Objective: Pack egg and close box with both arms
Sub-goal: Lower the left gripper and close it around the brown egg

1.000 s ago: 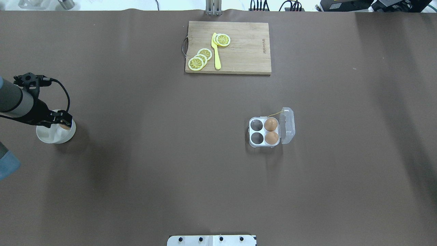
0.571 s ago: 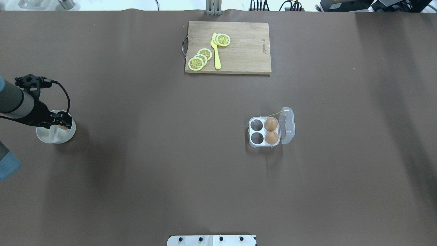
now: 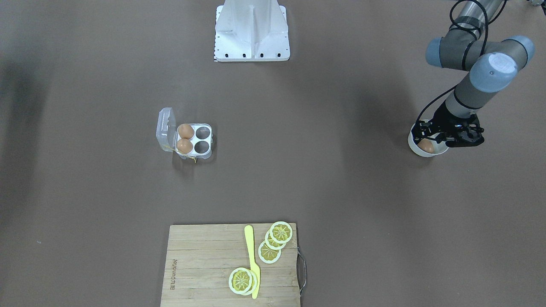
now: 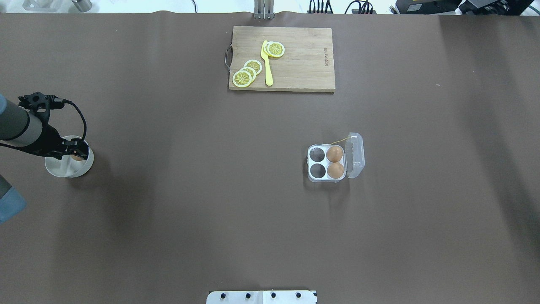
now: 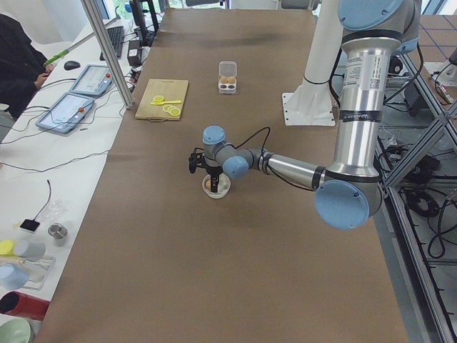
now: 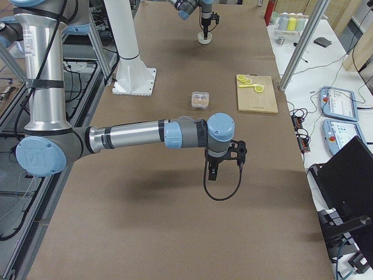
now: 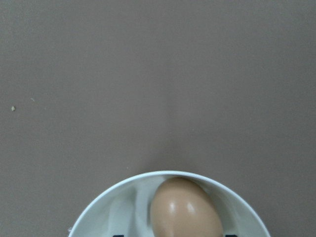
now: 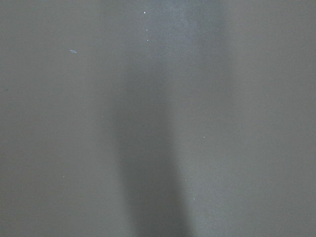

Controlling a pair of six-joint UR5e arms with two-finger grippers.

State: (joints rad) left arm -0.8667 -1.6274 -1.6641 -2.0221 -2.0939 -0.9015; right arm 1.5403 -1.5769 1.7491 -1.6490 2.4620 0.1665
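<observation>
Straddling one of three eggs [image 7: 185, 210], left gripper [image 4: 78, 153] gapes; right gripper [image 6: 211, 175] hangs empty, open or closed, cannot tell.

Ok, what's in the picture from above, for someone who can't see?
At the left edge, the tool of a robot arm hangs over a brown egg in a white bowl. Right of centre, a clear egg box lies open with two eggs inside. A wooden board with lemon slices sits at the back.

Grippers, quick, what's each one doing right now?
Left gripper: open, straddling the egg in the bowl.
Right gripper: empty, above the table; open or closed cannot be told.
</observation>
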